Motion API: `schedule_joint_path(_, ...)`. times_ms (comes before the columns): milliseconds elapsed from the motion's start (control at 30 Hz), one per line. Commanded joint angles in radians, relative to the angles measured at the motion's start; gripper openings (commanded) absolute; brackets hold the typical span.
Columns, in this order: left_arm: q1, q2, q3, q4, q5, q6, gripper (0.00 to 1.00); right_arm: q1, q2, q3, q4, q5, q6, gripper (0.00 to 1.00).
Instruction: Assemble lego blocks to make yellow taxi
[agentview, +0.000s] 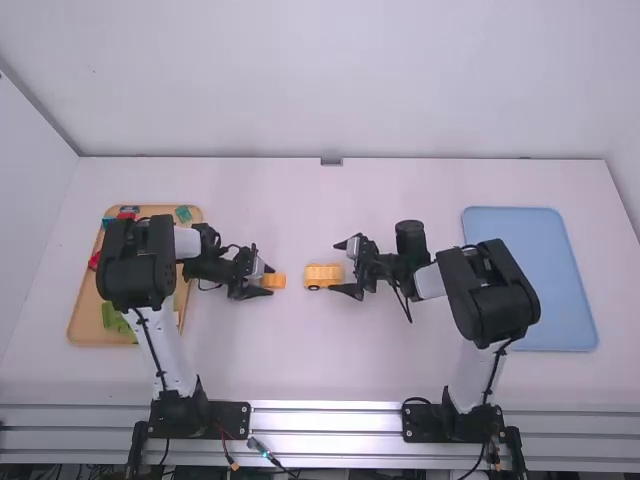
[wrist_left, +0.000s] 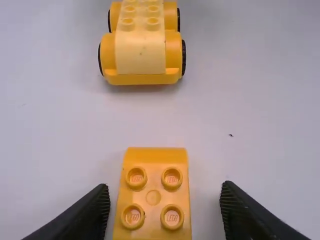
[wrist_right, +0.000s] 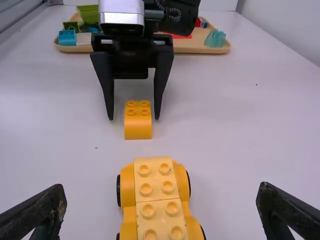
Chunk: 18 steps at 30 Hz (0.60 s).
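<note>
Left end effector (wrist_left: 165, 192) closing, astride block (wrist_left: 154, 197) on surface (agentview: 280, 360); right end effector (wrist_right: 161, 192) released, astride car base (wrist_right: 160, 202). Likely light, stiff, slick: you pinch block's sides low, base clear of wheels (wrist_right: 118, 190).

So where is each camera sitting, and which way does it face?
High view: above and behind both arms, which show, looking forward and down at the table.
Left wrist: on that arm, facing the yellow block and wheeled base; its fingers show.
Right wrist: on that arm, facing the wheeled base and left gripper; its fingers show.
Both wrist views share block and base.
</note>
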Motion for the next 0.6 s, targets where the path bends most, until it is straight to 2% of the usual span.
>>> schedule_joint_path(0,0.002,0.005,0.005,-0.007,0.031,0.023,0.51,0.001,0.010,0.018,-0.001,-0.012,0.003,0.99)
schedule_joint_path(133,-0.008,0.005,0.005,-0.007,0.006,0.023,0.42,0.001,0.010,0.018,-0.001,-0.009,0.003,0.99)
schedule_joint_path(167,-0.008,0.005,0.005,-0.005,0.005,0.022,0.38,0.001,0.010,0.018,-0.001,-0.010,0.003,0.99)
schedule_joint_path(200,-0.008,0.005,0.005,0.000,-0.002,0.022,0.31,0.001,0.010,0.018,-0.001,-0.010,0.004,0.99)
schedule_joint_path(300,-0.007,0.005,0.005,0.008,-0.013,0.022,0.21,0.001,0.010,0.018,-0.001,-0.010,0.003,0.99)
schedule_joint_path(433,-0.008,0.005,0.008,0.019,-0.009,0.019,0.27,0.001,0.010,0.016,-0.006,-0.009,0.004,0.99)
schedule_joint_path(567,-0.008,0.005,0.032,-0.018,-0.008,0.015,0.24,0.001,0.010,0.017,-0.008,-0.009,0.002,0.99)
